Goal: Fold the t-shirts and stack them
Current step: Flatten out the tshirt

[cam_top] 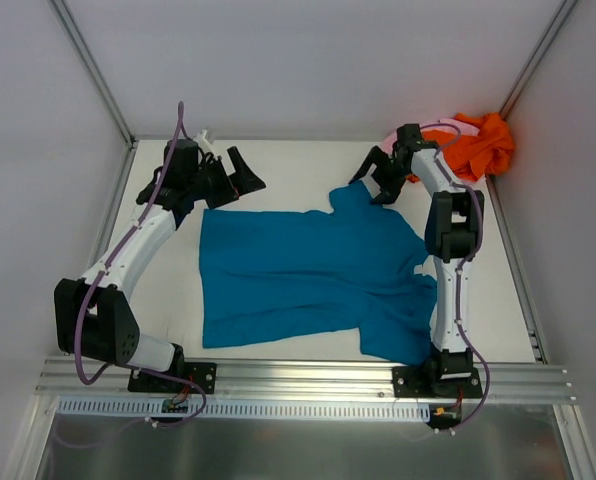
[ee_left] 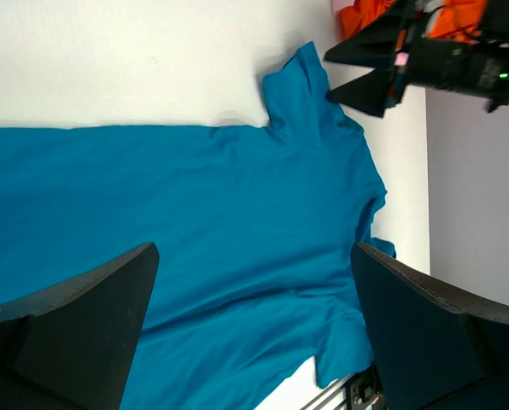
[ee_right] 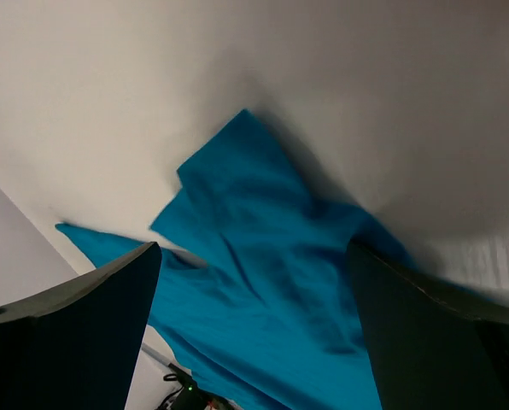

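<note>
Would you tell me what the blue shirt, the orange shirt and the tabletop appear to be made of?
Teal-blue t-shirt: soft knit cloth, probably cotton, matte; it lies limp with shallow wrinkles.
Orange t-shirt: similar matte cloth, crumpled in soft folds.
Table: smooth white board, possibly laminate; no visible grain.

On the table (cam_top: 288, 165) centre, spread t-shirt (cam_top: 298, 275); behind it, in the far right corner, heaped t-shirts (cam_top: 483, 145).
</note>
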Controlling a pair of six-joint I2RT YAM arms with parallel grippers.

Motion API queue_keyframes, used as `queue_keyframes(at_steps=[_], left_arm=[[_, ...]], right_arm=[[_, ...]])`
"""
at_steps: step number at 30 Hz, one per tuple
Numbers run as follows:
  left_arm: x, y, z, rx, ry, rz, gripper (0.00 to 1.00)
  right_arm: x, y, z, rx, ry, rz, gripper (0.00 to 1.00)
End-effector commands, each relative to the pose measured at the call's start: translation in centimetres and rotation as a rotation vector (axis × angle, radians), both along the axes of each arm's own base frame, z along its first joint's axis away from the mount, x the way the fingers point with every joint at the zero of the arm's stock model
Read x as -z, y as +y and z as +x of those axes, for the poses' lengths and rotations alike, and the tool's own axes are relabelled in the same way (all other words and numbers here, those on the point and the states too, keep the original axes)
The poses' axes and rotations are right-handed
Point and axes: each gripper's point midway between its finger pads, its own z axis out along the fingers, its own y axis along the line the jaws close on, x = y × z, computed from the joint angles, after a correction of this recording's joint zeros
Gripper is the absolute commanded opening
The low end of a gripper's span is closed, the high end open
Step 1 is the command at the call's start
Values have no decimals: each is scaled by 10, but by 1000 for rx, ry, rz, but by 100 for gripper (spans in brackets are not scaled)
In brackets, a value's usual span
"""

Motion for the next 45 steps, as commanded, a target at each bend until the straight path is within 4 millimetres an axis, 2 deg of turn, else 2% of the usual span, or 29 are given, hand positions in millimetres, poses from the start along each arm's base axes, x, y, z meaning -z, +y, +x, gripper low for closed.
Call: queue_keyframes(at_steps=[1, 3, 4, 7, 8, 9, 16, 19, 23, 24, 26, 38, 39, 45], left_arm=[[-26, -2, -9, 23, -56, -14, 99], [-26, 0, -12, 21, -53, -9, 99], [-26, 0, -12, 21, -60, -6, 99], [-21, 3, -10, 12, -43, 18, 99], [-25, 1, -8, 18, -47, 16, 99], [-20, 1, -6, 18, -26, 20, 99], [-18, -7, 13, 28, -2, 6, 99], [-20, -11, 21, 37, -4, 10, 99], [-19, -13, 28, 49, 2, 22, 99], [-19, -13, 29, 50, 3, 23, 99], [-20, -14, 32, 52, 3, 20, 99], [-14, -15, 37, 58, 23, 27, 99], [-14, -15, 37, 60, 21, 29, 99], [-12, -15, 36, 65, 28, 35, 99]], right_arm=[[-7, 8, 11, 2, -32, 96, 96], [-8, 11, 16, -13, -49, 112, 96], [-2, 10, 19, -12, -45, 115, 96], [-6, 8, 30, 7, -64, 149, 96], [-7, 6, 32, 14, -69, 154, 96], [-10, 4, 34, 18, -77, 162, 96], [-31, -20, 50, 68, -146, 184, 96], [-28, -29, 57, 96, -143, 198, 96], [-18, -29, 58, 101, -125, 207, 95], [-12, -41, 59, 120, -117, 205, 95], [-3, -39, 57, 121, -94, 211, 95], [22, -28, 53, 123, -40, 238, 94], [24, -16, 49, 103, -34, 239, 94], [31, 7, 42, 73, -3, 260, 90]])
